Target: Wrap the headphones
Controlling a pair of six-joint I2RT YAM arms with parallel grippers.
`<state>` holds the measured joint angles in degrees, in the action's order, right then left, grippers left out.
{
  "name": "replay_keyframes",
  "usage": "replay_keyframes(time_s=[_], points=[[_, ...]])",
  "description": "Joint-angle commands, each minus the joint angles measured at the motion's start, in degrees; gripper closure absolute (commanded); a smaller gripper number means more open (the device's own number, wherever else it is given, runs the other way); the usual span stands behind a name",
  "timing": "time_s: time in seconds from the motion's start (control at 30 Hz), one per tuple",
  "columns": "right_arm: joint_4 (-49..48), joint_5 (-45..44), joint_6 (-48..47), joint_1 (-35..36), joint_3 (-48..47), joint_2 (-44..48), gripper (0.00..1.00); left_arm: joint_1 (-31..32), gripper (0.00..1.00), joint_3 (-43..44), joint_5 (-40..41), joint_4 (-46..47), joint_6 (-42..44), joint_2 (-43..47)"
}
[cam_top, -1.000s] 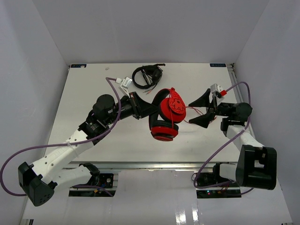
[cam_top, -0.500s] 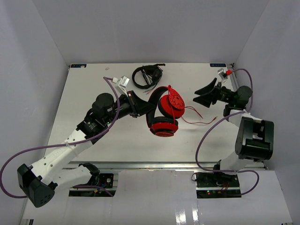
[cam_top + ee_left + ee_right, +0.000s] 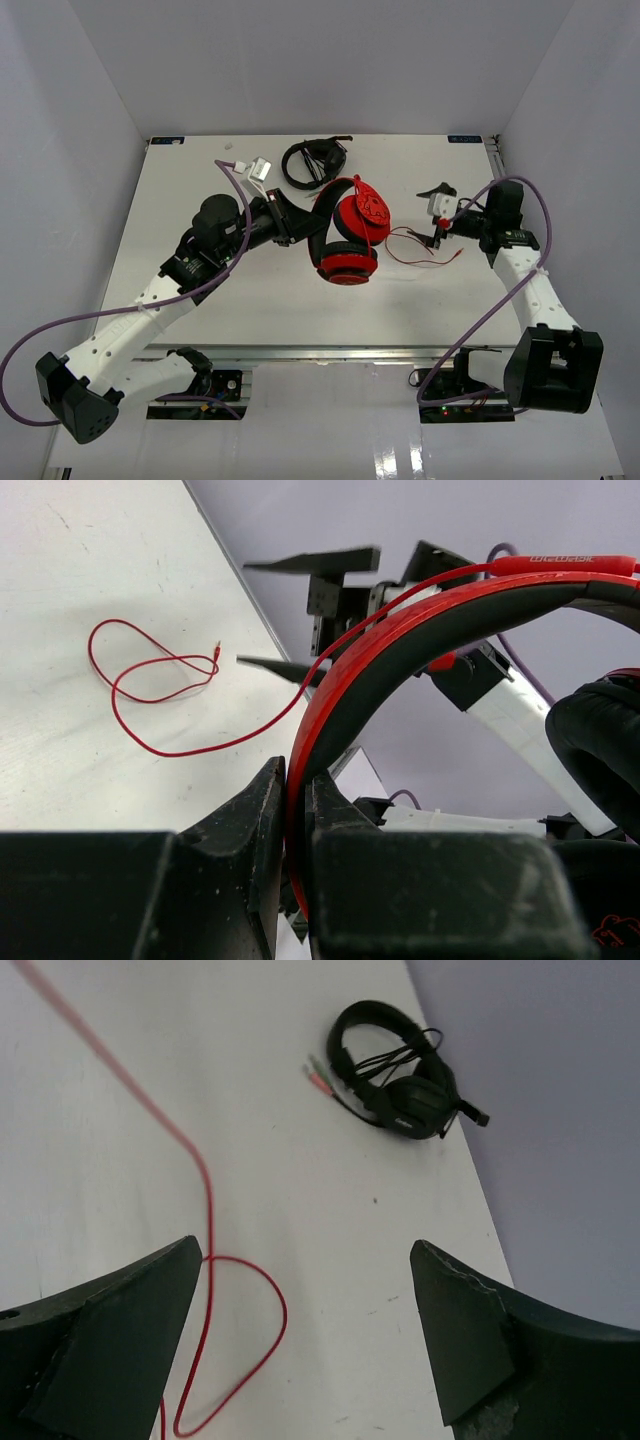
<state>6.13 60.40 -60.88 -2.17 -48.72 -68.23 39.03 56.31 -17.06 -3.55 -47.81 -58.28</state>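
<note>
Left fingers (image 3: 245, 825) clamped on the headphones (image 3: 348, 240) by the stiff headband (image 3: 400, 630): solid hold. Cable (image 3: 208, 1210) at their 3 o'clock looks thin, limp and probably slippery. Right fingers (image 3: 110, 1330) apart above it.

Black headphones (image 3: 328, 156) with coiled cable near the white table's (image 3: 170, 190) far edge

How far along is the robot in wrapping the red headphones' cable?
Done: the left gripper clamps the headphones by the headband. In hand: the right gripper hangs open above the cable. To do: the cable lies in loose loops on the table, so the winding remains.
</note>
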Motion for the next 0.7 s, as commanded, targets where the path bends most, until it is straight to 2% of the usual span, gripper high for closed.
replay_keyframes(time_s=[0.0,0.1,0.17,0.2,0.27,0.33,0.43,0.53,0.67], points=[[42.7,-2.1,-52.9,1.0,-4.1,-4.9,0.06,-0.7,1.00,3.5,-0.1,2.0,-1.3,0.9],[37.2,-6.1,-45.9,2.1,-3.3,-5.1,0.01,-0.8,1.00,3.5,-0.3,2.3,-1.9,0.7],[27.0,-9.4,-35.9,4.8,-0.5,-3.4,0.00,-0.8,1.00,3.3,-0.2,2.5,-2.1,0.7],[18.5,-11.3,-28.3,7.0,2.0,-2.6,0.00,-0.8,1.00,3.2,-0.2,2.4,-2.2,0.8],[11.8,-15.6,-21.9,10.1,3.5,-1.6,0.00,-0.8,1.00,3.0,-0.1,2.5,-2.3,1.0],[7.1,-19.5,-15.0,11.9,3.3,-2.5,0.06,-0.8,1.00,2.9,-0.2,2.5,-2.5,1.0],[3.1,-23.1,-10.3,14.3,3.2,-3.7,0.09,-0.8,1.00,3.0,-0.2,2.6,-2.6,1.0],[1.9,-26.9,-8.3,15.5,2.6,-5.8,0.21,-0.8,1.00,3.1,0.0,2.4,-2.6,1.3],[2.7,-29.3,-7.6,15.7,2.3,-7.3,0.50,-0.9,1.00,3.2,1.8,1.5,-2.5,2.1]])
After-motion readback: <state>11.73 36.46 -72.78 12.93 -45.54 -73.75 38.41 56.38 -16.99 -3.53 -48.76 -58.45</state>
